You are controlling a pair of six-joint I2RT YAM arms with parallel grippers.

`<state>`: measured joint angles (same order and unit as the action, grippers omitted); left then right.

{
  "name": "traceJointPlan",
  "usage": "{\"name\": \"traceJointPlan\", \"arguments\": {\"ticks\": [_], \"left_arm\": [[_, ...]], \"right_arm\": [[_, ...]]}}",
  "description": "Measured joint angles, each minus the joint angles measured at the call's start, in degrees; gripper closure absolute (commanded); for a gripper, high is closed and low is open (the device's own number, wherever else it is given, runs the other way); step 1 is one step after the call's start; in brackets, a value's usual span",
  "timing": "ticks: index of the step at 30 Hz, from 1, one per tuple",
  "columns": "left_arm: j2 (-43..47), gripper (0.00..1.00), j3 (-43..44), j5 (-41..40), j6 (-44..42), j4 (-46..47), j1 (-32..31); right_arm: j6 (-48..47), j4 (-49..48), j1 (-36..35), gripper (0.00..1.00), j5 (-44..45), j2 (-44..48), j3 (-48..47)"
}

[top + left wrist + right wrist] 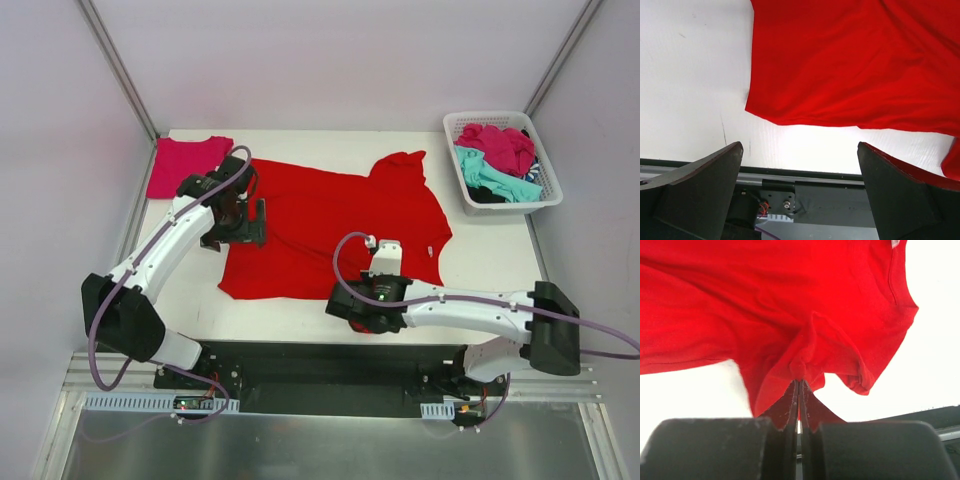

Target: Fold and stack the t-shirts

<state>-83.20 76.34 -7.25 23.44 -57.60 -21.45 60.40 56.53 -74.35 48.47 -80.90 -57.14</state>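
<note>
The red t-shirt [330, 225] is spread over the middle of the white table [490, 260], one side close to the near edge. Bare table is seen between its right side and the basket [455, 125] of crumpled shirts in the far right corner. A pink t-shirt [185, 165] lies flat at the far left. The right pincer [799, 382] is closed on a bunched fold at the shirt's near right edge. The left pincer [800, 146] is held wide open at the shirt's left side, gripping nothing
</note>
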Motion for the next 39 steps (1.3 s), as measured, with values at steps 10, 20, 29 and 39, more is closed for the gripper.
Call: {"name": "traceJointPlan", "arguments": {"ticks": [10,20,29,39], "left_arm": [[2.1,0.01,-2.4,0.8,0.9,1.3,-1.4],[6.1,0.01,-14.3,-0.6,8.5,4.0,-8.1],[9.2,0.01,-21.0,0.8,10.3,7.5,-1.0],[5.8,0.1,-25.1,5.1,10.0,13.4,2.1]], "right_arm": [[-0.5,10.1,-0.8,0.99,5.4,7.9,-7.1],[-1.1,13.6,-0.5,0.99,6.3,9.5,-7.8],[-1.1,15.3,-0.5,0.99,6.4,15.2,-7.0],[-0.3,17.8,-0.5,0.99,6.6,17.4,-6.0]]}}
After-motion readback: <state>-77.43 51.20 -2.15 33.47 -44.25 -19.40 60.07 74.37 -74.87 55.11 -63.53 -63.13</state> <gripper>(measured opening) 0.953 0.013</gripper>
